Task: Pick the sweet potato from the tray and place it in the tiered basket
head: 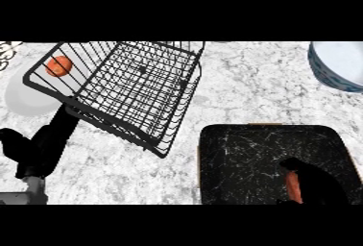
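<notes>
Right hand (312,180) fingers curl round the sweet potato (294,187) (mostly hidden) over the tray (234,158).

The right hand (312,180) reaches in from the lower right edge with its black fingers curled around the sweet potato (293,187), while the left hand (25,149) sits at the lower left edge above its grey forearm, fingers relaxed.

sweet potato (293,186): mostly hidden under right hand (312,180) (grasp seemingly closed) | bowl (339,65): cut off right
</notes>
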Tool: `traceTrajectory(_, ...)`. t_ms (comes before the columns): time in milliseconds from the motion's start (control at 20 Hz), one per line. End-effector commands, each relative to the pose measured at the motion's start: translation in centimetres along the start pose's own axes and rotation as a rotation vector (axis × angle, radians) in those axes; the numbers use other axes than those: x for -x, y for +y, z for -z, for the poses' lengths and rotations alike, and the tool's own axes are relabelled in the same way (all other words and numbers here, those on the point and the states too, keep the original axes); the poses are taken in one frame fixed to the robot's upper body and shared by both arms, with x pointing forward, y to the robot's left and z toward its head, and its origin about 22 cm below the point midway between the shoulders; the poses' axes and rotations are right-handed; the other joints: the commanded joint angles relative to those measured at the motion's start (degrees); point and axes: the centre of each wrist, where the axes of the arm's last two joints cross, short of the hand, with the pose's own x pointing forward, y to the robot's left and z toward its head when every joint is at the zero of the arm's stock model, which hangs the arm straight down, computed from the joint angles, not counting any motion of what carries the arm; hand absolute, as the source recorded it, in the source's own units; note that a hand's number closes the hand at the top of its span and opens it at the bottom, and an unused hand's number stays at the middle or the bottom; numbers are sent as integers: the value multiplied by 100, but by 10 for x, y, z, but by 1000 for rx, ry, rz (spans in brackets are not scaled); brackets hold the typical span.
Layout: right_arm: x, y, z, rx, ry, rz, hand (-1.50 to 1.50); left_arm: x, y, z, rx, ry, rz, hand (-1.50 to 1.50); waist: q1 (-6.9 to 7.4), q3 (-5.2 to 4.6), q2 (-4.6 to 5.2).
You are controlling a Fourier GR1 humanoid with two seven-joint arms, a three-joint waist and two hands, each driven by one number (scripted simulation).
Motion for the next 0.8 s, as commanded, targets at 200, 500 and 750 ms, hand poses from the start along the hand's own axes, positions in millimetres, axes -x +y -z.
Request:
traceTrajectory(200,9,11,10,-56,34,-173,150,2,-20,7,11,-15,-6,0,-13,16,4)
traceTrajectory(500,-9,20,2,66,8,-196,150,-11,-11,-1,-6,-7,-6,0,14,17,-1)
traceTrajectory(750,7,-2,21,158,-237,-278,150,-5,-7,8,2,-14,-3,0,-5,20,7)
